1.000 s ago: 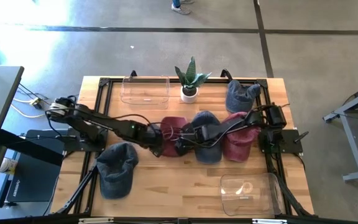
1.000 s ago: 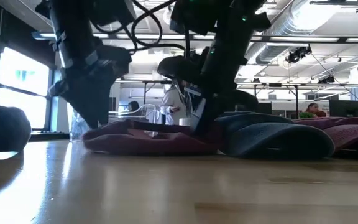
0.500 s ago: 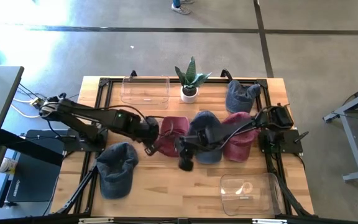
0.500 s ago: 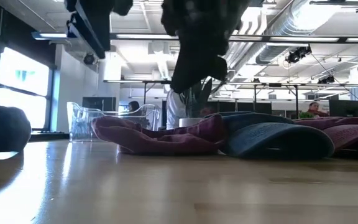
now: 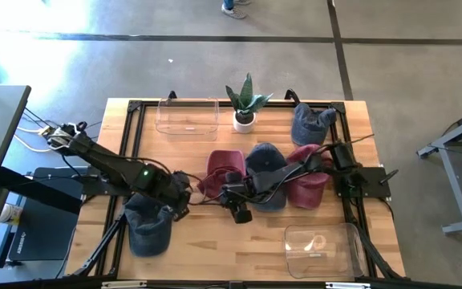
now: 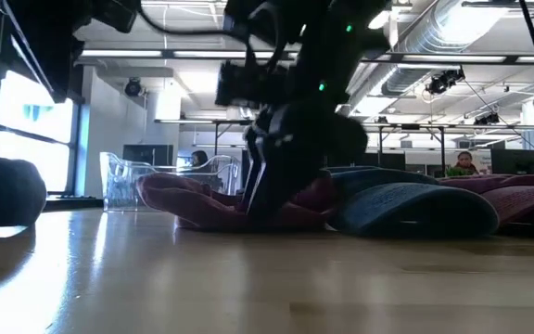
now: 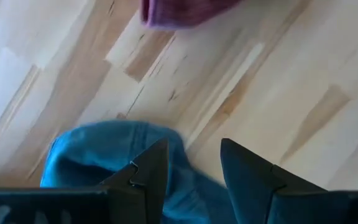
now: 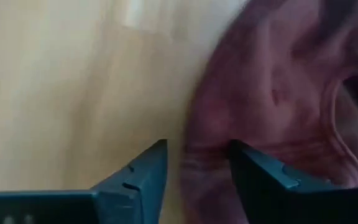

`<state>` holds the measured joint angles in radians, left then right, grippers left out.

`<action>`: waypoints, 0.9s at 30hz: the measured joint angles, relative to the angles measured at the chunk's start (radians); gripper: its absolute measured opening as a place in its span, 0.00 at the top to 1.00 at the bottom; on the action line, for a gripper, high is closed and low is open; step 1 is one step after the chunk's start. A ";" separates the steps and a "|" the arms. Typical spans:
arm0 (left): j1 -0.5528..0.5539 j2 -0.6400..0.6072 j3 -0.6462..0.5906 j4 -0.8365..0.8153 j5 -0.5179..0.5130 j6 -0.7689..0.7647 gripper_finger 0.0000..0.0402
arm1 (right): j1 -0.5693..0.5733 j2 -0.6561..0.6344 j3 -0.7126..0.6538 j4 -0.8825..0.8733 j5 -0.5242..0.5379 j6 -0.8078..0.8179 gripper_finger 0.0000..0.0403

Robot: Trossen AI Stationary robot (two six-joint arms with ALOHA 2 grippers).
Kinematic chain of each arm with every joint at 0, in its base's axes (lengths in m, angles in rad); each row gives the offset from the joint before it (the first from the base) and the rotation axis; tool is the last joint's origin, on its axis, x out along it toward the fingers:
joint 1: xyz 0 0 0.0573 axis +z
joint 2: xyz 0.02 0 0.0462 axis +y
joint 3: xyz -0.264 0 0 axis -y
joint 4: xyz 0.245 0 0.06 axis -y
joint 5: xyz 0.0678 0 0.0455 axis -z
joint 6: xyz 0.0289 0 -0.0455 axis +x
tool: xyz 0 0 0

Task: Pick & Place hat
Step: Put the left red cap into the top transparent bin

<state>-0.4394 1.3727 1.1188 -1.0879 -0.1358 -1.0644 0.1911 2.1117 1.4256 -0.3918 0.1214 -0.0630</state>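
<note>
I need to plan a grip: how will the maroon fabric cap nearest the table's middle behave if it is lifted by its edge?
The maroon fabric cap lies crumpled and folded, so it will probably sag and drape, not hold its shape. It looks like thin cloth, so likely light. Pushed across the wooden table, it would probably bunch up, not slide.

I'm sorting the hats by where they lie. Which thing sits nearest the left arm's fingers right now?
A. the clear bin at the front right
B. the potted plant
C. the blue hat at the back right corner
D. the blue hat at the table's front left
D: in the high view the left gripper hangs at the edge of the front-left blue hat, and the left wrist view shows blue cloth under its fingers.
</note>
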 joint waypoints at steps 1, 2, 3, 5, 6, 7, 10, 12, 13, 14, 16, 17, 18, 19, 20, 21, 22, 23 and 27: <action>-0.008 0.000 -0.002 -0.005 -0.002 -0.014 0.65 | -0.005 0.003 0.000 -0.002 0.017 0.002 0.63; -0.013 0.001 -0.002 0.001 -0.003 -0.025 0.65 | -0.009 0.003 0.001 0.002 0.054 0.003 0.66; -0.015 0.000 -0.002 0.004 -0.005 -0.037 0.65 | -0.012 0.003 0.002 0.002 0.086 0.006 0.70; -0.017 -0.009 -0.002 0.000 -0.006 -0.044 0.65 | -0.026 0.004 0.000 -0.001 0.097 0.008 0.78; -0.023 -0.016 -0.002 0.002 -0.010 -0.043 0.65 | -0.033 -0.001 0.000 0.000 0.096 0.008 0.83; -0.027 -0.028 -0.002 0.001 -0.018 -0.042 0.65 | -0.040 -0.008 0.000 -0.003 0.080 0.008 0.88; -0.029 -0.071 -0.001 -0.003 -0.040 -0.031 0.65 | -0.060 -0.049 0.000 -0.022 -0.009 0.049 0.97; -0.033 -0.107 -0.001 -0.002 -0.064 -0.005 0.65 | -0.076 -0.094 -0.001 -0.023 -0.102 0.118 0.95; -0.037 -0.131 -0.001 0.002 -0.080 0.016 0.65 | -0.084 -0.123 -0.001 -0.020 -0.158 0.159 0.95; -0.045 -0.155 -0.001 0.008 -0.096 0.043 0.65 | -0.094 -0.152 -0.001 -0.017 -0.221 0.200 0.95; -0.060 -0.197 -0.001 0.037 -0.116 0.102 0.65 | -0.118 -0.210 -0.001 0.023 -0.359 0.293 0.97; -0.065 -0.213 -0.001 0.057 -0.123 0.134 0.65 | -0.133 -0.230 0.001 0.043 -0.434 0.340 0.98; -0.075 -0.226 -0.001 0.077 -0.134 0.170 0.65 | -0.144 -0.249 0.001 0.066 -0.494 0.383 0.98; -0.079 -0.238 -0.001 0.108 -0.139 0.214 0.65 | -0.155 -0.262 0.001 0.082 -0.545 0.422 0.98; -0.079 -0.247 -0.001 0.140 -0.147 0.269 0.65 | -0.164 -0.267 0.002 0.096 -0.581 0.459 0.97; -0.079 -0.250 -0.001 0.164 -0.156 0.334 0.65 | -0.173 -0.272 0.002 0.109 -0.618 0.491 0.97; -0.079 -0.250 -0.001 0.194 -0.157 0.395 0.65 | -0.180 -0.272 0.001 0.121 -0.650 0.518 0.97; -0.079 -0.248 -0.001 0.223 -0.161 0.461 0.65 | -0.186 -0.272 0.001 0.136 -0.678 0.540 0.97; -0.078 -0.234 -0.001 0.325 -0.178 0.664 0.61 | -0.186 -0.272 0.000 0.198 -0.711 0.598 0.99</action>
<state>-0.5171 1.1386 1.1179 -0.7628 -0.3142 -0.4003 0.0050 1.8393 1.4258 -0.1936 -0.5893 0.5347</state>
